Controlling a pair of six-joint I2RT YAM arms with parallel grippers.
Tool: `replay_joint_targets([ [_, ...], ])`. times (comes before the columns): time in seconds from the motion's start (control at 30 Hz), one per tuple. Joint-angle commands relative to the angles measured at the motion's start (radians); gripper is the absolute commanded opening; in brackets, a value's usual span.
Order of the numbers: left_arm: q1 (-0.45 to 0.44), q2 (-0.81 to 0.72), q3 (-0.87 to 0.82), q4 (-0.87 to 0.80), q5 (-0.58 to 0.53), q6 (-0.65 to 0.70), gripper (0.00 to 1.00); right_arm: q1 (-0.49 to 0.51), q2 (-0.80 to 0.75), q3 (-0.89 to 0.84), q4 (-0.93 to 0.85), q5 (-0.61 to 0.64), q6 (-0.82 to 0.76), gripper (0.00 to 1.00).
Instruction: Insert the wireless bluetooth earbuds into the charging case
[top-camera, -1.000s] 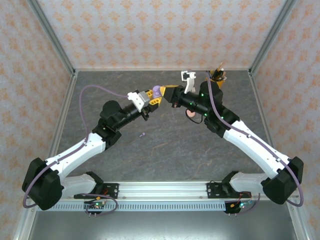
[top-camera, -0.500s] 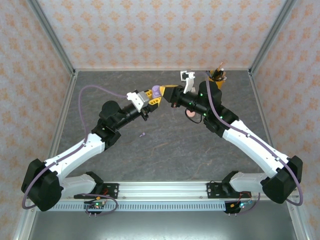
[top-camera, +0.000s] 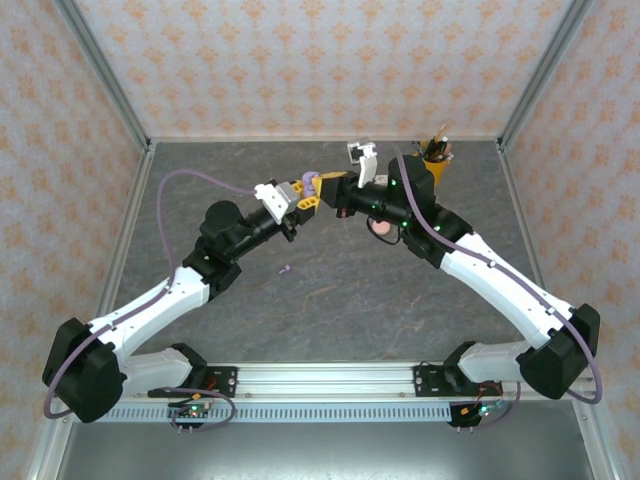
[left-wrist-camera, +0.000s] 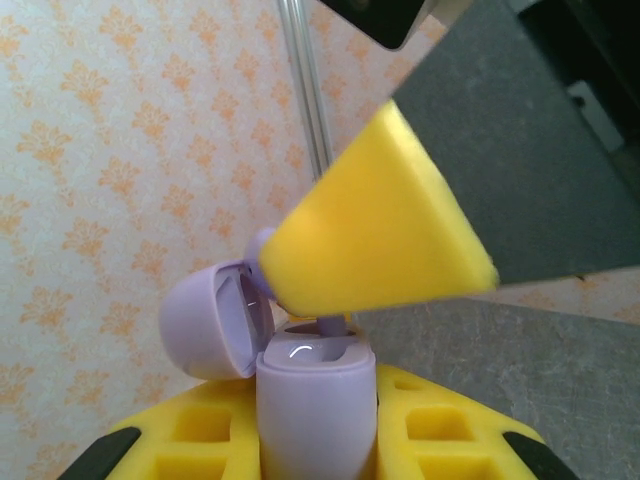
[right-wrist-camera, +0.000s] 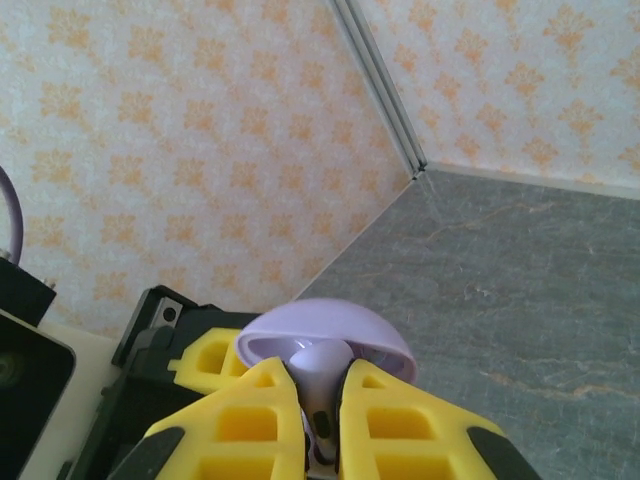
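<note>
While I am pinching a lilac earbud (right-wrist-camera: 318, 360) in the right gripper (right-wrist-camera: 318, 400), I am steering its stem into the open lilac charging case (left-wrist-camera: 315, 400). The left gripper (top-camera: 306, 196) is clamping that case upright, its lid (left-wrist-camera: 205, 322) swung back. Judging by the wrist views, the earbud is entering its socket but not seated, and I cannot tell what else the case is holding. A second earbud (top-camera: 286, 268) is lying loose on the tabletop (top-camera: 330, 300), so most of the job is waiting. A pink thing (top-camera: 381, 227) is peeking from under the right arm, and a yellow cup (top-camera: 434, 160) is holding pencils.
</note>
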Motion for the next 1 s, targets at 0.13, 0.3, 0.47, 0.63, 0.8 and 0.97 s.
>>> replay_joint_targets([
  [0.13,-0.014,-0.037,0.04,0.082,0.002,0.018,0.0,0.026,0.0,-0.018,-0.111,0.01,-0.043,0.11],
  [0.3,-0.013,-0.039,0.042,0.08,0.006,0.017,0.0,0.026,-0.008,-0.029,-0.109,0.041,-0.033,0.22],
  [0.47,-0.013,-0.039,0.041,0.073,0.006,0.015,0.0,0.018,-0.021,-0.009,-0.101,0.067,-0.001,0.39],
  [0.63,-0.014,-0.04,0.032,0.073,0.0,0.014,0.0,0.008,-0.062,0.015,-0.091,0.056,0.031,0.52],
  [0.8,-0.014,-0.034,0.025,0.082,-0.002,0.011,0.0,-0.006,-0.122,0.026,-0.055,0.014,0.069,0.63],
  [0.97,-0.013,-0.029,0.012,0.095,-0.008,0.011,0.0,-0.021,-0.165,0.035,-0.046,0.008,0.094,0.66],
])
